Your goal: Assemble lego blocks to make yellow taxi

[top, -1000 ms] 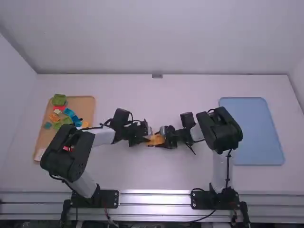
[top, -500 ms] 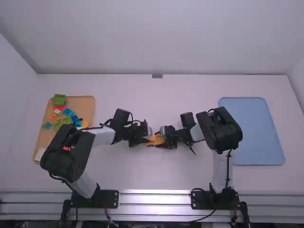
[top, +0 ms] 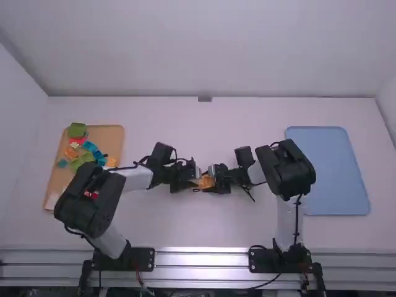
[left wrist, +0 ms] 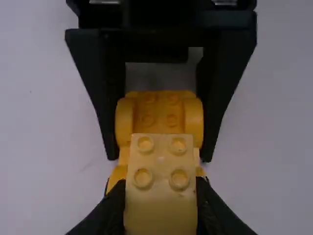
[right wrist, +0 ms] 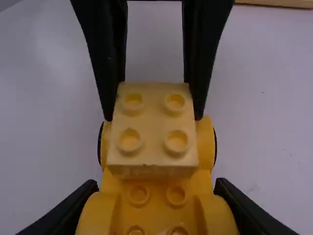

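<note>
In the high view, my left gripper meets my right gripper at mid-table, with a yellow car base between them. The left wrist view has my left gripper shut on a pale yellow two-by-two block, held upright with studs up. My right gripper is shut on the wheeled or fendered car base in the right wrist view. There the pale block overlaps the base's half nearer the left gripper. Whether their studs are joined, I cannot tell.
A wooden tray at the far left holds several green, blue, red and orange blocks; the left arm passes over its near right side. An empty-looking blue tray lies at the right, beyond the right arm's elbow.
My left gripper has shifted slightly to the right, towards the right gripper. The right arm has stayed in place, and both grippers are still together at the middle.
</note>
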